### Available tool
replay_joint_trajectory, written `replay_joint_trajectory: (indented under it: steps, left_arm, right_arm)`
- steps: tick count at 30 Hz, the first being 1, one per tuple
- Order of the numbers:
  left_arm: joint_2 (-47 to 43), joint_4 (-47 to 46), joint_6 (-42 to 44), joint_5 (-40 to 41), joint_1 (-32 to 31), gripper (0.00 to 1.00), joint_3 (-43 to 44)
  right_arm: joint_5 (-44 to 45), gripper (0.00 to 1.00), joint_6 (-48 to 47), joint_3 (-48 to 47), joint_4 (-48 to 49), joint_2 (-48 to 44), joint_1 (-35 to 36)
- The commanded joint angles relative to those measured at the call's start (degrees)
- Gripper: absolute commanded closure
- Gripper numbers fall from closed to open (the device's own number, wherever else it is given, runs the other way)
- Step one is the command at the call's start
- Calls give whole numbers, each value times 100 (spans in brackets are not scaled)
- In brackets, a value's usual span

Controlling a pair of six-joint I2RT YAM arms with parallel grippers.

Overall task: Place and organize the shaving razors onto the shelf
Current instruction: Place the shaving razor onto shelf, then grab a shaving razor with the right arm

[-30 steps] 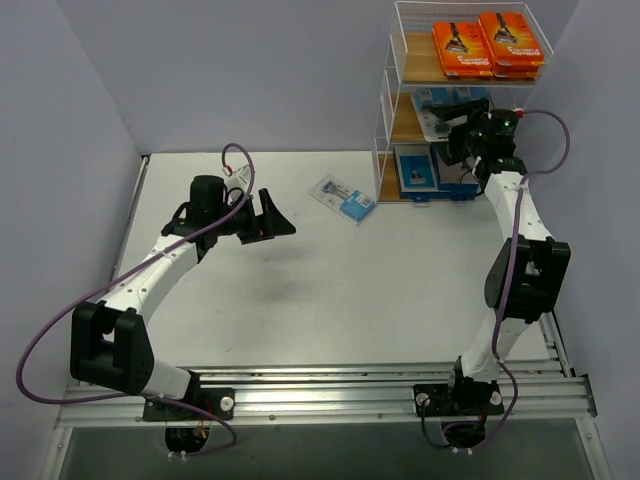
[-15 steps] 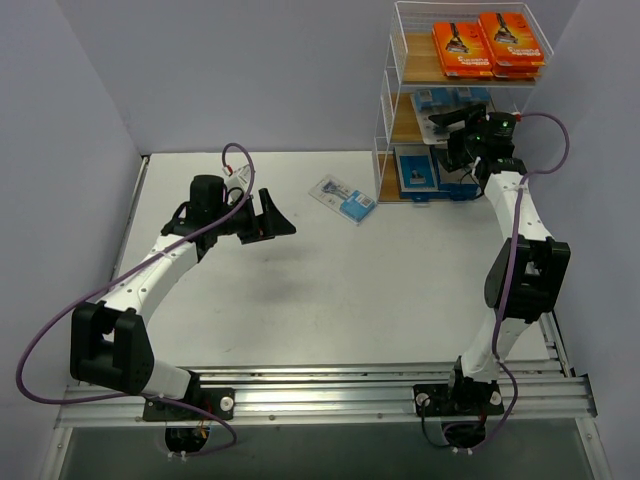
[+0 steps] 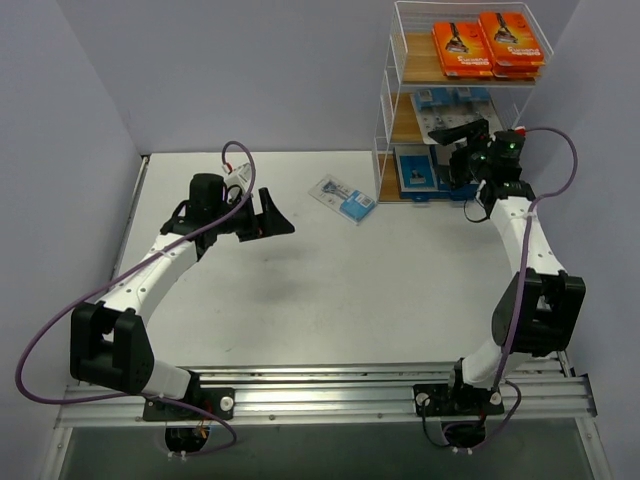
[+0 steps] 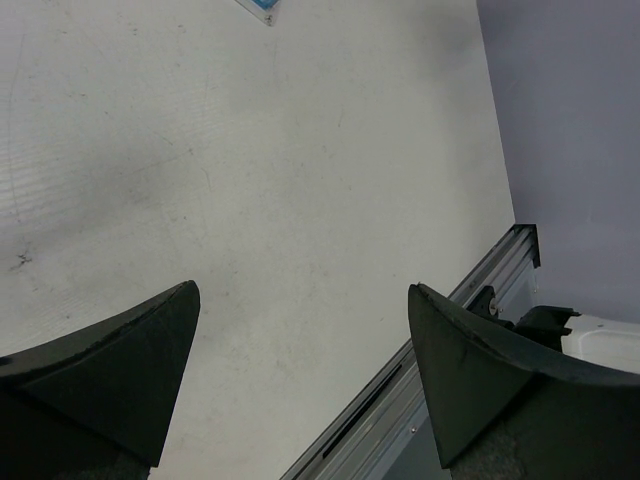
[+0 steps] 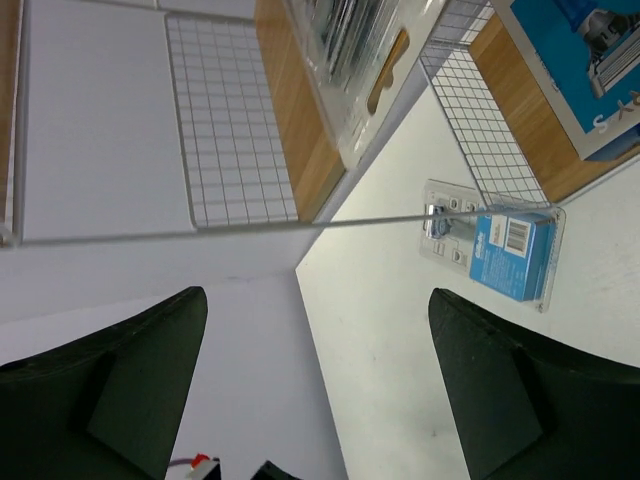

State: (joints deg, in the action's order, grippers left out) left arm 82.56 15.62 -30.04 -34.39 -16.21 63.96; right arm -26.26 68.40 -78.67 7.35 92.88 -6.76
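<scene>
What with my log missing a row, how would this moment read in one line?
left gripper open | right gripper open at shelf | blister pack on table

The right pincer [image 3: 453,131] has backed away from the shelf [image 3: 415,62].

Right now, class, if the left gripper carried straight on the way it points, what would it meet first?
Probably the bare white table top: only that shows ahead of the open left gripper. The clear blister pack with blue card seems to lie off that line.
</scene>
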Motion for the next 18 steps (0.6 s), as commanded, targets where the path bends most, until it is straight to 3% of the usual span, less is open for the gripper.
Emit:
replay_joint_trajectory:
  steps: [1, 5, 8, 14, 18]
  left_arm:
    - [-144, 161, 297, 266, -14, 6, 309]
    - [-188, 319, 464, 521, 21, 6, 362]
    - [-275, 468, 587, 889, 56, 6, 415]
    - [-627, 618, 772, 1680, 118, 6, 424]
    - [-873, 635, 789, 2111, 127, 6, 363]
  right_arm:
    - [-169, 12, -450, 569, 337, -673, -27]
    - [-125, 12, -1081, 1406, 460, -1403, 192]
    - [164, 21, -2012, 1801, 337, -1685, 640]
    - [1453, 30, -3744, 1952, -85, -1563, 2493]
    - [2650, 33, -4150, 1831, 38, -1256, 3636]
